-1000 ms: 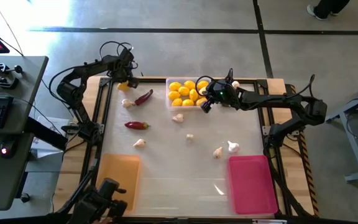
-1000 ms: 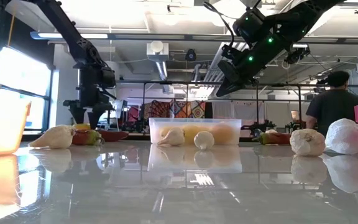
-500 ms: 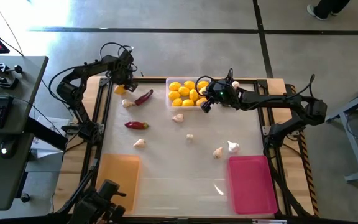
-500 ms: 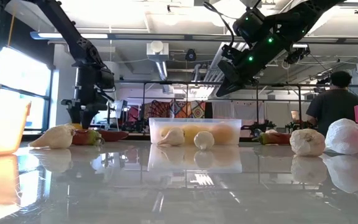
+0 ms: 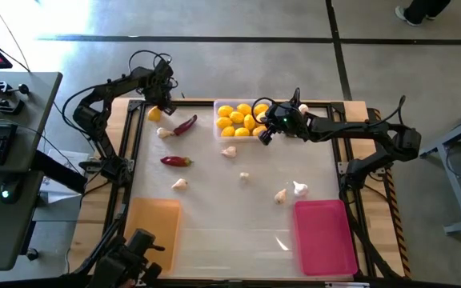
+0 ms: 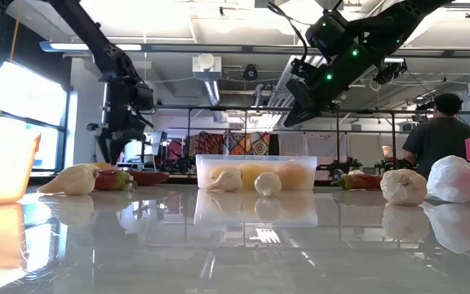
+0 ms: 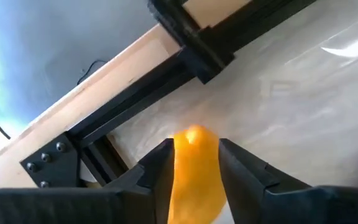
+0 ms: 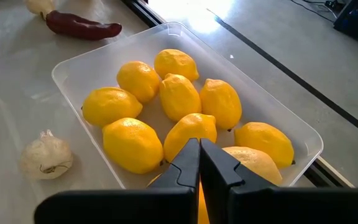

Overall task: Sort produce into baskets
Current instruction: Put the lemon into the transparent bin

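A yellow lemon (image 7: 194, 180) lies at the table's far left corner, and my left gripper (image 7: 194, 144) is part open above it; in the high view the lemon (image 5: 154, 114) shows just below that gripper (image 5: 158, 106). The clear basket (image 5: 217, 120) at the far middle holds several lemons (image 8: 179, 96). My right gripper (image 8: 199, 155) hovers shut above them, touching nothing. Two dark red chilis (image 5: 185, 126) (image 5: 176, 161) and several garlic bulbs (image 5: 229, 150) lie loose on the table. The orange basket (image 5: 152, 224) and pink basket (image 5: 324, 232) stand near the front. My left gripper holds nothing between its two fingers. The fingers come steeply from above and are above the lemon, whose tip (image 7: 194, 132) shows past them. The lemon rests on the table.
A black frame rail and a wooden border (image 7: 104, 74) run right beside the loose lemon. A garlic bulb (image 5: 164, 133) and a chili lie close to it. Open table surface lies in the middle and front. A person (image 6: 439, 139) stands in the room beyond.
My left gripper's fingers have closed in from wide apart to part open, and its wrist has rolled a little. The lemon stays in the far left corner.
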`<state>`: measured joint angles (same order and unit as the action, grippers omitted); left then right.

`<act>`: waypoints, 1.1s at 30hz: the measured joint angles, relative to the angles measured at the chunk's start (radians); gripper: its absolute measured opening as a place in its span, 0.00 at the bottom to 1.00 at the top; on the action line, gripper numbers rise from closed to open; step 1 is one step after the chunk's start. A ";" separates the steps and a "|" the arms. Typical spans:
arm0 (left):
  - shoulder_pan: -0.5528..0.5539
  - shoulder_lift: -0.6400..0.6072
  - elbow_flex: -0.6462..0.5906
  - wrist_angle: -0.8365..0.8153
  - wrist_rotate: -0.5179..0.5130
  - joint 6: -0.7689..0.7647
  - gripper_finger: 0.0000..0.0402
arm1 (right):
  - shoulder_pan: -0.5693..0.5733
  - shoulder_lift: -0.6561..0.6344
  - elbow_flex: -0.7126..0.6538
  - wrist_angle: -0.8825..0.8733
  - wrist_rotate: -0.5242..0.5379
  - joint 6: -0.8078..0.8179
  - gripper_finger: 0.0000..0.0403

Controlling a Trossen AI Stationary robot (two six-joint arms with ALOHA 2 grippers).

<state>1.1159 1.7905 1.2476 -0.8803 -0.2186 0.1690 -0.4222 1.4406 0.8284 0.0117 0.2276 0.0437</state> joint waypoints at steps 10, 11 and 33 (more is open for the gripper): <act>-0.046 -0.002 0.038 -0.117 -0.002 -0.006 0.33 | 0.000 0.000 0.000 -0.015 0.000 0.000 0.00; -0.046 -0.002 0.038 -0.121 -0.006 -0.026 0.36 | 0.000 0.000 0.000 -0.018 0.000 0.000 0.00; -0.027 -0.001 -0.082 -0.031 -0.010 -0.214 0.62 | 0.000 0.000 0.000 -0.023 0.000 0.000 0.00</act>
<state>1.0893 1.7893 1.1656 -0.9118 -0.2287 -0.0450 -0.4221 1.4406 0.8284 -0.0113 0.2276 0.0441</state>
